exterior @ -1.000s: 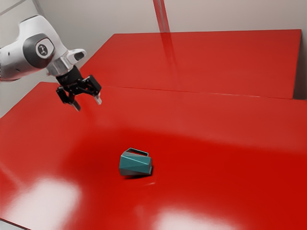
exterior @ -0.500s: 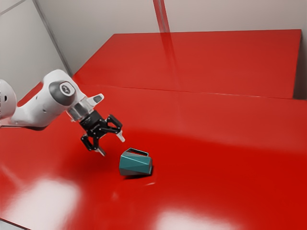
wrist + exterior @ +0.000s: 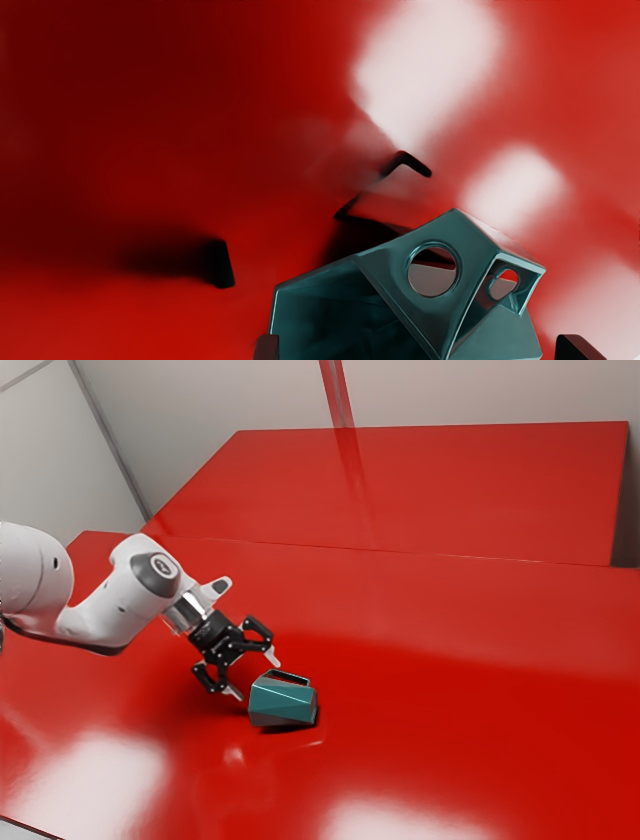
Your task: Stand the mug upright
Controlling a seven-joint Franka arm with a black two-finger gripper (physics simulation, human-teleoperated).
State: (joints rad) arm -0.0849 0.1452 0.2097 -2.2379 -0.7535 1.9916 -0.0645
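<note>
My black two-finger gripper (image 3: 256, 677) stands spread wide, with nothing pinched between its fingers. Reading the clock off the exterior view, one pale fingertip (image 3: 273, 657) sits between 1 and 2 o'clock of the gap's centre, and the other between 7 and 8. The white arm with grey joint caps (image 3: 115, 610) reaches in from the exterior view's left, from about 10 o'clock.

The teal, faceted, hard-looking mug (image 3: 283, 705) lies tipped on its side on the glossy red table (image 3: 450, 710), just beside my fingertips, between 4 and 5 o'clock of them. Its angular handle (image 3: 290, 677) is at about 12 o'clock of its body. Over in the wrist view, the mug reaches into the space between my two fingers, and I can make out its dark hollow and a round hole in one flat panel. One finger overlaps the mug's edge there, but I can't tell whether they touch.

Farther out, a white glare patch (image 3: 95, 780) shines on the table at 8 o'clock of the gripper. A second red surface (image 3: 430, 490) stretches away between 1 and 2, and a red stripe (image 3: 336, 390) runs up the pale wall (image 3: 480, 390) between 12 and 1
</note>
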